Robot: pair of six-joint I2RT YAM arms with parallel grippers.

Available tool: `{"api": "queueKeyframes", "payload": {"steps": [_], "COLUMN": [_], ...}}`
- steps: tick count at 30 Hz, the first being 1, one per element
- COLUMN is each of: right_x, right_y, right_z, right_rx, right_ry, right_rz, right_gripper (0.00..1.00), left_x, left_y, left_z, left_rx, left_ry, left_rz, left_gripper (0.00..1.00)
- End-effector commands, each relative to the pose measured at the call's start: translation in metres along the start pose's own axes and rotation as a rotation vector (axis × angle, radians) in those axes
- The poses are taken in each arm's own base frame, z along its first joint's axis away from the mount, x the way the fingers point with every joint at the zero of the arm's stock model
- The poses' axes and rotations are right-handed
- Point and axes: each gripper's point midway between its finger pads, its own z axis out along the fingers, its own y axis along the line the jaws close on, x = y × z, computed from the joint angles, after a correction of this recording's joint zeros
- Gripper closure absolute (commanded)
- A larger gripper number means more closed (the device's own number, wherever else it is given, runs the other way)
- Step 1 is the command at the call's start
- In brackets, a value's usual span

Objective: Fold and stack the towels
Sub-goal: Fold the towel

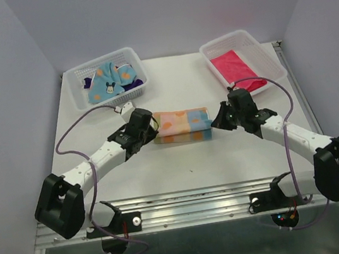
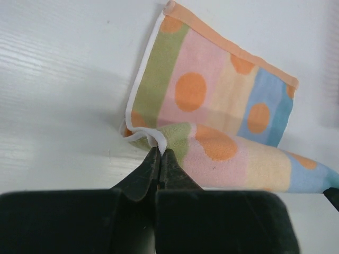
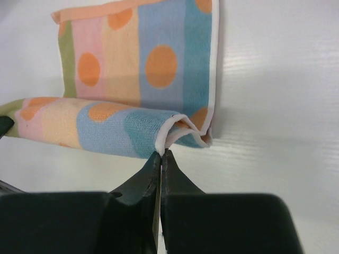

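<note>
Left gripper fingers pressed together, clamped on white-hemmed corner of pastel-striped terry towel with orange spots. Right gripper likewise pinched tight on opposite corner. Towel's near edge lifted, curled over flat part, centre of frame on white table. Upper left: white perforated plastic basket holding light blue cartoon towel, dark purple cloth. Upper right: second white basket, bright pink-red towel inside.

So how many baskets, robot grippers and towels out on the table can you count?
White baskets: 2, the left basket and the right basket.
Grippers: 2, the left gripper and the right gripper, both shut on the striped towel.
Towels out on the table: 1, the striped towel.
Total: 5.
</note>
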Motion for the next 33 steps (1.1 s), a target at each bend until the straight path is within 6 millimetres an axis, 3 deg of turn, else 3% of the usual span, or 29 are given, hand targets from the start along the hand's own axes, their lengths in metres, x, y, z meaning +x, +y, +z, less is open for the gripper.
{"api": "queueKeyframes", "payload": {"steps": [1, 8, 14, 18, 26, 33], "right_x": [-0.051, -0.074, -0.076, -0.078, -0.086, -0.089], "right_y": [0.024, 0.02, 0.008, 0.002, 0.002, 0.0], "right_z": [0.008, 0.034, 0.056, 0.061, 0.059, 0.064], "right_rx": [-0.021, 0.043, 0.084, 0.099, 0.086, 0.094], "right_ry": [-0.141, -0.171, -0.147, -0.145, -0.161, -0.158], "right_rz": [-0.041, -0.046, -0.034, -0.028, -0.032, -0.039], "right_gripper": [0.99, 0.99, 0.99, 0.99, 0.99, 0.99], "left_x": [-0.033, -0.05, -0.053, -0.058, -0.073, -0.084], "left_y": [-0.01, -0.018, -0.021, -0.028, -0.046, -0.048], "left_z": [0.007, 0.032, 0.058, 0.064, 0.059, 0.069], "left_rx": [0.01, -0.021, -0.061, -0.059, -0.015, -0.046], "left_ry": [-0.065, -0.062, -0.036, -0.036, -0.061, -0.084], "left_rz": [0.016, 0.044, 0.072, 0.096, 0.111, 0.137], "left_gripper": [1.0, 1.0, 1.0, 1.0, 1.0, 1.0]}}
